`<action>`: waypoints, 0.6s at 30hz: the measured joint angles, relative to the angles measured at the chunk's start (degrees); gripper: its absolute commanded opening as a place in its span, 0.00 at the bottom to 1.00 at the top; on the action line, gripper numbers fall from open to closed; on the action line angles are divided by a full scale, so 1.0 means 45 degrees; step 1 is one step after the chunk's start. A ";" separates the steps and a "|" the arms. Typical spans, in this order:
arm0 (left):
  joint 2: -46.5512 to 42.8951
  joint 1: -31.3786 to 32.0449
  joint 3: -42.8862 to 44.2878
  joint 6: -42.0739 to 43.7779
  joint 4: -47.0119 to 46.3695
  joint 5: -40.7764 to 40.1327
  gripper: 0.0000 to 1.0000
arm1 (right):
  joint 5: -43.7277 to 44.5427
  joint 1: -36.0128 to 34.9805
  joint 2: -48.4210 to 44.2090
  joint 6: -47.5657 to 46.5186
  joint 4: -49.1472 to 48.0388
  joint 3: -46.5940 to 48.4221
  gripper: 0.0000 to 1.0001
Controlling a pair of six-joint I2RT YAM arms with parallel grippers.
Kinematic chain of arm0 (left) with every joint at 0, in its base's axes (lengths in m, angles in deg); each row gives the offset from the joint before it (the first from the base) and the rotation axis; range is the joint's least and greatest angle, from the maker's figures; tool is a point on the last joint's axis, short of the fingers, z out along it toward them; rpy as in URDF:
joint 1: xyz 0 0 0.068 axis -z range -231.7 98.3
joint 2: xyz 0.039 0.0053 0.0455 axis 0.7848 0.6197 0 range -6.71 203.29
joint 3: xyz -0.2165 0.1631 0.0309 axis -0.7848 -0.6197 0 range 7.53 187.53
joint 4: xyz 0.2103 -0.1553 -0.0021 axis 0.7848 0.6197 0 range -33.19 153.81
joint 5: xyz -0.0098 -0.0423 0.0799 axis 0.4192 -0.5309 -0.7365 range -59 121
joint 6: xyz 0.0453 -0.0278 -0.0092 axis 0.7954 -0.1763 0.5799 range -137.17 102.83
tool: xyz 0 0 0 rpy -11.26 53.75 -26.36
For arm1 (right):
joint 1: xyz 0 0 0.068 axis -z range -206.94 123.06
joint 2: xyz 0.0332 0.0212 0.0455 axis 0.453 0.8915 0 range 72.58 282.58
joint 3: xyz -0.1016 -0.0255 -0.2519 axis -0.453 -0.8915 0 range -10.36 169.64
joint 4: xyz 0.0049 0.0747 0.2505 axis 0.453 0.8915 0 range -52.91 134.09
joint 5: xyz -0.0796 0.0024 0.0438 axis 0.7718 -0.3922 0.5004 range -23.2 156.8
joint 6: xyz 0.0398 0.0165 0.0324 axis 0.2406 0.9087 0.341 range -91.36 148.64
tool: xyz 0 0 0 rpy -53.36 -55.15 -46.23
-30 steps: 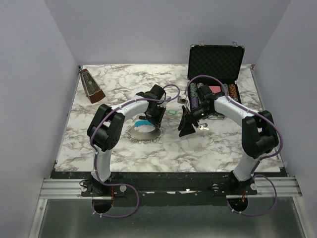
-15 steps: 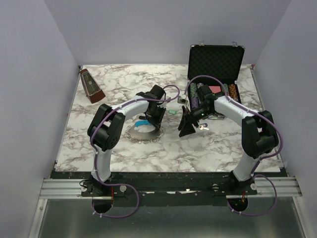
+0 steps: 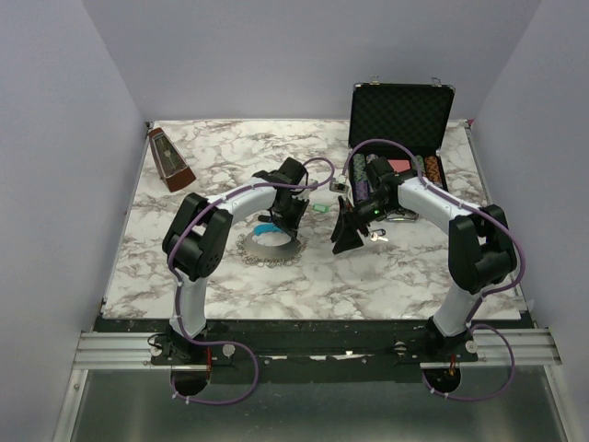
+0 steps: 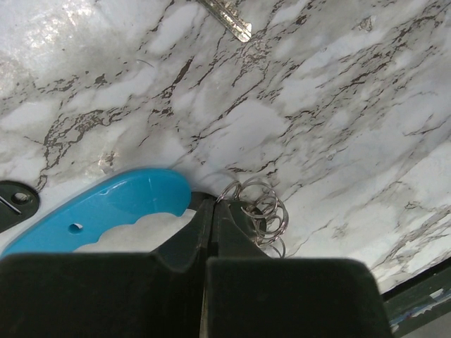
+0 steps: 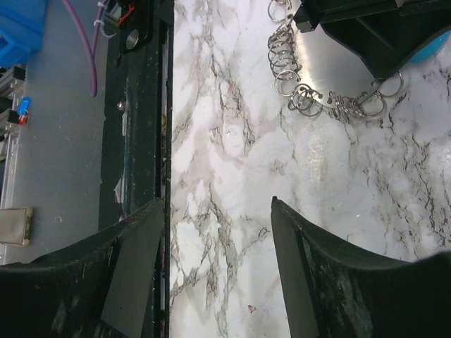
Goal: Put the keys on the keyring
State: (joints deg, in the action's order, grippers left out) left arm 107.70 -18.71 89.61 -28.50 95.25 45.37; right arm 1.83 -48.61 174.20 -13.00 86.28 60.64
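Note:
The keyring (image 3: pixel 270 247), a loop of silvery links with a light blue curved section (image 4: pixel 106 208), lies on the marble left of centre. My left gripper (image 4: pixel 213 203) is shut on it, its tips meeting where the blue section joins the small rings (image 4: pixel 266 211). A green-headed key (image 3: pixel 320 208) and another key (image 3: pixel 339 187) lie behind the ring, and a key blade (image 4: pixel 229 21) shows in the left wrist view. More keys (image 3: pixel 379 238) lie by my right gripper (image 3: pixel 348 241), which hangs open and empty (image 5: pixel 217 204) right of the links (image 5: pixel 310 98).
An open black case (image 3: pixel 400 115) with poker chips (image 3: pixel 368 175) stands at the back right. A brown metronome (image 3: pixel 170 161) stands at the back left. The table's black front rail (image 5: pixel 141 105) shows in my right wrist view.
My left gripper's jaws have closed on the keyring. The ring has shifted a little and less of its blue section shows from above. The right arm has not moved.

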 measured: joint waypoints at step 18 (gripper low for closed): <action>-0.3934 0.0005 -0.3536 0.0155 -0.2594 0.0651 0.00 | 0.0000 0.0000 0.0000 -0.0214 0.0083 0.0000 0.71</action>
State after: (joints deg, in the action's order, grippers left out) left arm 89.99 -18.69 73.70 -27.80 83.57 48.30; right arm 1.83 -48.61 174.20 -13.97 86.65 60.64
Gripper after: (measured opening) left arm 0.007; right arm 0.711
